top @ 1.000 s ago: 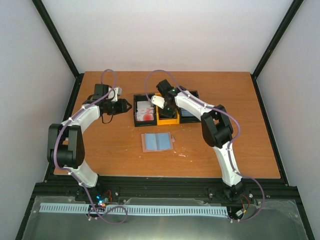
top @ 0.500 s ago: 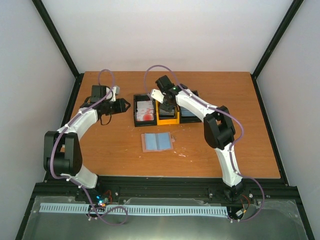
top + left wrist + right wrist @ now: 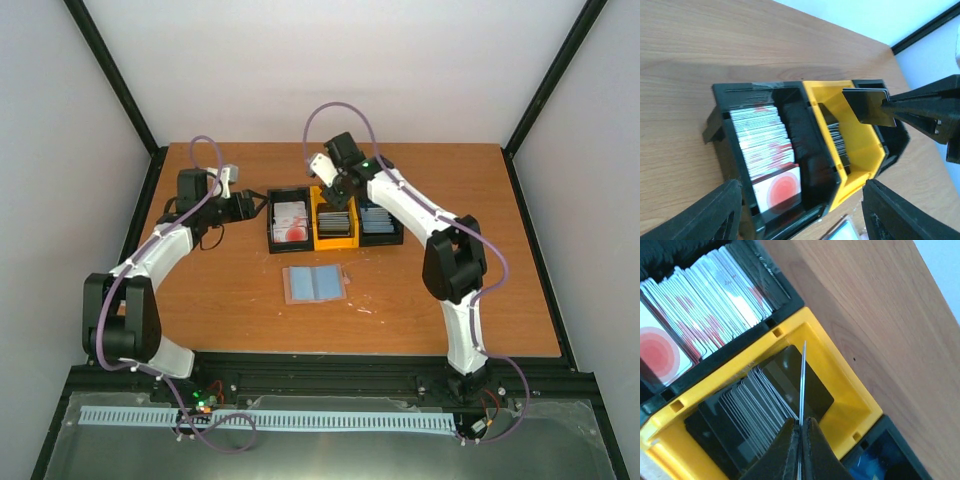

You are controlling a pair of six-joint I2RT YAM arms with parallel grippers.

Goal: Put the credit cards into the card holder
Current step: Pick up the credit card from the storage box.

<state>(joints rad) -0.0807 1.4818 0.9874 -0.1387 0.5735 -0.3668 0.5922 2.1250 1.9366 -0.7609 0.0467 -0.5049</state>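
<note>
Three small bins stand side by side, touching, near the middle of the far edge of the tabletop [image 3: 200, 300]. The right gripper [image 3: 801, 426] hangs over the yellow bin [image 3: 862, 147], which is the middle one. Its two fingers are pressed together on one dark card [image 3: 867, 106]. The card is held by one end and is lifted above the bin, over the bin's far end, and I see no contact with the walls. Under it, inside the yellow bin, a row of other dark cards [image 3: 757, 400] stands on edge. The black bin [image 3: 760, 88] on the left is full of white cards [image 3: 765, 145] with red blotches. The bin on the right has blue cards [image 3: 877, 465] in it. The left gripper [image 3: 250, 209] is just beside the left bin, towards the left edge of the tabletop, with its fingers wide apart and nothing between them. The card holder [image 3: 315, 284] lies open and flat, apart from the bins, on their near side and roughly at the centre of the tabletop.
</note>
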